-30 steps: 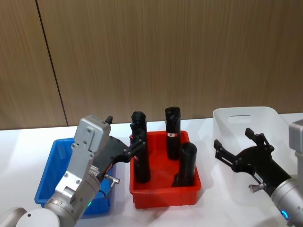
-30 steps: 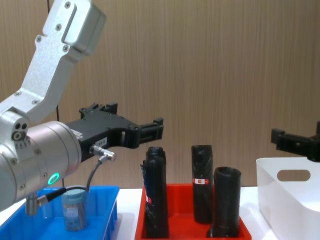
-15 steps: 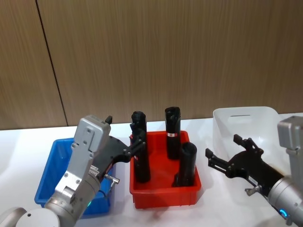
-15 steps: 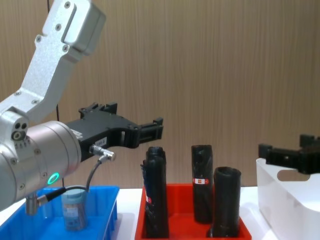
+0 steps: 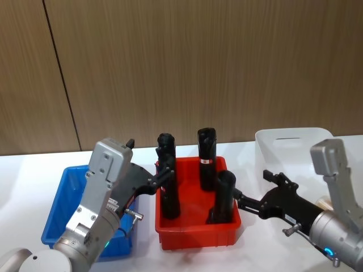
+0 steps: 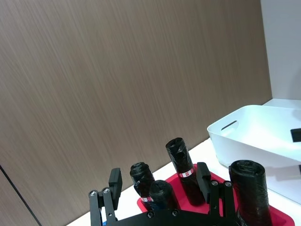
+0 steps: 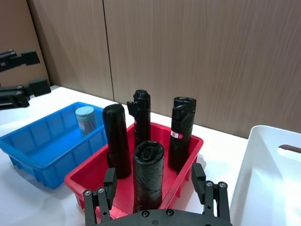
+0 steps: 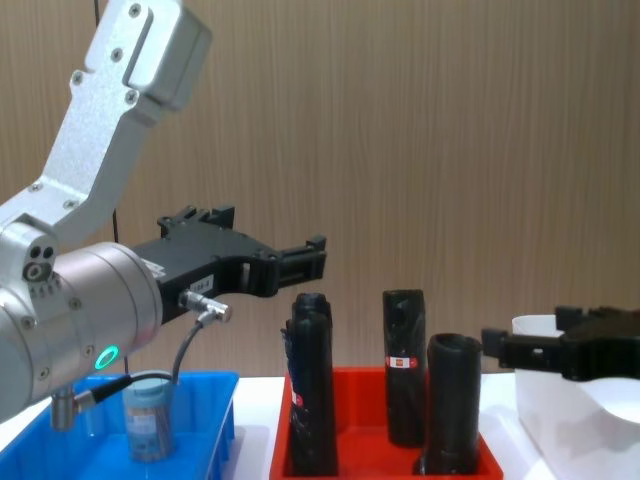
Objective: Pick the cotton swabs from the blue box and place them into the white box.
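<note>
swab tub (image 8: 150, 416) half behind left arm (image 8: 80, 330)

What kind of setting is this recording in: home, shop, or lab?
Most likely a lab or test bench. A white table stands against a plain wood-panel wall, with sorting props lined up on it: a blue box, a red tray of black cylinders and a white box.
</note>
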You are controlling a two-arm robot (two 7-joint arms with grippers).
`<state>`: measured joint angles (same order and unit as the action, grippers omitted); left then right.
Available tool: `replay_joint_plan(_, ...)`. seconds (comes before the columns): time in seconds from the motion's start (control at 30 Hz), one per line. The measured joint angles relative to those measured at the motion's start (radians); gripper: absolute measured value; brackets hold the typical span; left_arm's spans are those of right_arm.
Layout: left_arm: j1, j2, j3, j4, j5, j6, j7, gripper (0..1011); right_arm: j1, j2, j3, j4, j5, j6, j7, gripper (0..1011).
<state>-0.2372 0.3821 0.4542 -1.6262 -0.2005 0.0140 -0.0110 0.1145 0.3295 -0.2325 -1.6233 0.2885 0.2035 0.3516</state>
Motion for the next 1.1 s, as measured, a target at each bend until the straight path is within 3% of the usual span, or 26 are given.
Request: replay_joint_plan(1.1,0.0,0.0,0.0,0.0,0.0,0.0,0.0,1004,0.154,-0.099,-0.057,0.238,-0.066,0.022,0.062,1001)
